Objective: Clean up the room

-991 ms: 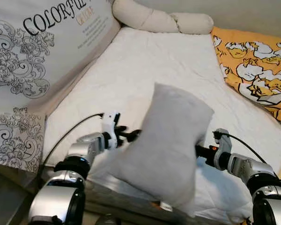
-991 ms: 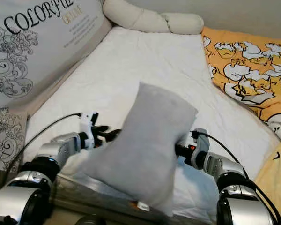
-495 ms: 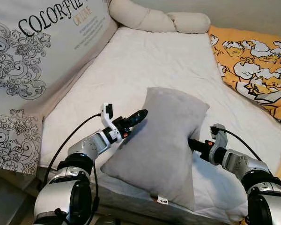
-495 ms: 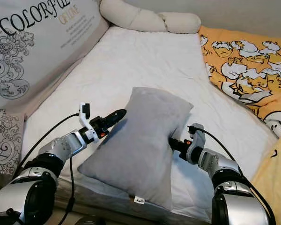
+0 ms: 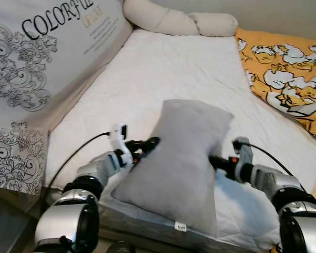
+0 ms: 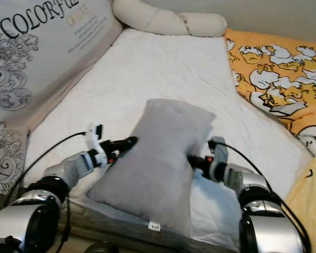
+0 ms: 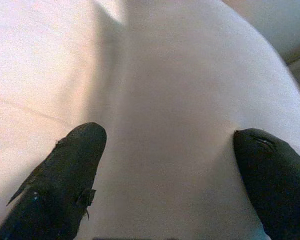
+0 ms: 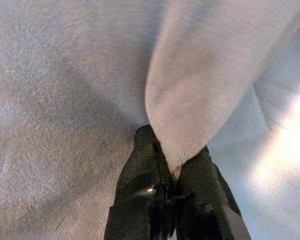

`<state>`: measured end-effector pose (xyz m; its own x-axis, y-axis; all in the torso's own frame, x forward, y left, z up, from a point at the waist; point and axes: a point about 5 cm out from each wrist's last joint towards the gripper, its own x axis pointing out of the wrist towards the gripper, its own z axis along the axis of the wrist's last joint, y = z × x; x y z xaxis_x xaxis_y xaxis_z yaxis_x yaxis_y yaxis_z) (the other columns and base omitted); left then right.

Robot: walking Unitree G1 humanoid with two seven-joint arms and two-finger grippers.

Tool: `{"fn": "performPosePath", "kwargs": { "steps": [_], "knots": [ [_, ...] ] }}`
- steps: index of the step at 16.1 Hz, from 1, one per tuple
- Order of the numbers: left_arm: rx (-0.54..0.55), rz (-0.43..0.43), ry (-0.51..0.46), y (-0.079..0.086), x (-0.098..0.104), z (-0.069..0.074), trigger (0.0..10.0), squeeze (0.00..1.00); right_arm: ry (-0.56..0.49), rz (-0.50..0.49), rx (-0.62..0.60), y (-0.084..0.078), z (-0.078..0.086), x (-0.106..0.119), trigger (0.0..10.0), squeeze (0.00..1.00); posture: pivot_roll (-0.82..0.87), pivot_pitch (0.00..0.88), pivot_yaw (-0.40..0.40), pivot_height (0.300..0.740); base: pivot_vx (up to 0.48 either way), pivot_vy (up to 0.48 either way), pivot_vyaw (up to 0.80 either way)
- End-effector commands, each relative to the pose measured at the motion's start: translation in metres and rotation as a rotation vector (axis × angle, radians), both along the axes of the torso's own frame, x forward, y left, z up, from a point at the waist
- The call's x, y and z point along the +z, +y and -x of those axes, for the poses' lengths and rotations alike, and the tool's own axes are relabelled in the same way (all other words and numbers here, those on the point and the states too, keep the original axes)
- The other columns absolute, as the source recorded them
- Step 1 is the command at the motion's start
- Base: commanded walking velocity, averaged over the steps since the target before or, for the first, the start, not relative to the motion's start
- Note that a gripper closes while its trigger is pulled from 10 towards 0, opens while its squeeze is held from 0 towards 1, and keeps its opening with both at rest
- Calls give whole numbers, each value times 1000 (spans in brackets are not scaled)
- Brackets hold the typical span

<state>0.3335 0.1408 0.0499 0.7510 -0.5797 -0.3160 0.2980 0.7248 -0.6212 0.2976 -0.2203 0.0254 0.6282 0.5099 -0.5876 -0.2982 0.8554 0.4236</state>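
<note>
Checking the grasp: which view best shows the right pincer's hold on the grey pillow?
The right wrist view: the right pincer pinches a fold of the soft grey pillow. In the eye views the pillow hides its fingertips.

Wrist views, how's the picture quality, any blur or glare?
Left wrist view: soft, washed-out bright upper corner, a shadow band across the grey pillow. Right wrist view: sharper on the fabric fold pinched by the right gripper, with glare on the white sheet.

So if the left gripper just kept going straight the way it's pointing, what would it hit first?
The grey pillow. The left gripper is open, its fingers spread against the pillow's side, so it would press straight into the fabric. What lies beyond the pillow can't be judged.
</note>
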Motion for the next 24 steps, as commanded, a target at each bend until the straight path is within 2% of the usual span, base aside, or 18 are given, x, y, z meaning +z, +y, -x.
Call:
{"fn": "performPosePath", "kwargs": {
  "steps": [1,3,5,6,7,9,10,11,12,13,14,15,16,17,18,19,20,24],
  "knots": [
    [59,-33,-32,4,10,-10,10000,1000,60,86,4,-13,13,-11,0,0,-52,0,-27,740,0,0,0],
    [104,-1,-47,3,14,-14,10000,1000,70,115,-8,-19,16,-14,0,0,-62,0,-25,740,0,0,0],
    [60,55,-50,-6,16,-14,10000,1000,61,110,-17,-20,15,-13,0,0,-69,0,-22,740,0,0,0],
    [-1,89,-42,-16,16,-12,10000,1000,55,106,-16,-19,14,-12,0,0,-72,0,-20,740,0,0,0],
    [-124,106,-32,-32,14,-6,10000,1000,47,97,-13,-17,13,-11,0,0,-74,0,-17,740,0,0,0],
    [-242,117,-15,-45,11,1,10000,1000,37,90,-17,-16,11,-10,0,0,-78,0,-12,740,0,0,0],
    [-285,45,-4,-48,6,4,10000,1000,33,82,-19,-15,10,-9,0,0,-77,0,-11,740,0,0,0],
    [-284,-32,12,-46,0,6,10000,1000,28,72,-19,-13,9,-9,0,0,-77,0,-11,740,0,0,0],
    [-286,-44,17,-46,-2,7,10000,1000,23,66,-20,-13,9,-8,0,0,-77,0,-11,740,0,0,0],
    [-291,-41,15,-46,-2,7,10000,1000,22,65,-21,-13,9,-8,0,0,-80,0,-7,740,0,0,0],
    [-331,31,-9,-51,5,6,10000,1000,15,53,-28,-11,7,-7,0,0,-77,0,-8,740,0,0,0],
    [-371,68,-14,-54,8,7,10000,1000,9,44,-30,-10,5,-5,0,0,-76,0,-8,740,0,0,0],
    [-402,67,-10,-56,8,9,10000,639,3,34,-32,-8,3,-4,0,0,-75,0,-8,740,0,0,0],
    [-424,57,15,-59,6,11,6196,0,-8,18,-34,-4,0,-1,0,0,-75,0,-8,740,0,0,0],
    [-421,47,26,-59,5,11,3608,0,-13,12,-35,-2,-2,0,0,0,-74,0,-10,740,0,0,0],
    [-411,45,37,-60,4,11,0,0,-24,-5,-31,1,-4,2,0,0,-71,0,-12,740,0,0,0],
    [-411,66,38,-60,5,11,0,0,-49,-38,-21,8,-7,5,0,0,-71,0,-12,740,0,0,0],
    [-433,63,33,-62,5,12,0,0,-77,-93,-19,16,-12,10,0,0,-73,0,-10,740,0,0,0]
  ]
}}
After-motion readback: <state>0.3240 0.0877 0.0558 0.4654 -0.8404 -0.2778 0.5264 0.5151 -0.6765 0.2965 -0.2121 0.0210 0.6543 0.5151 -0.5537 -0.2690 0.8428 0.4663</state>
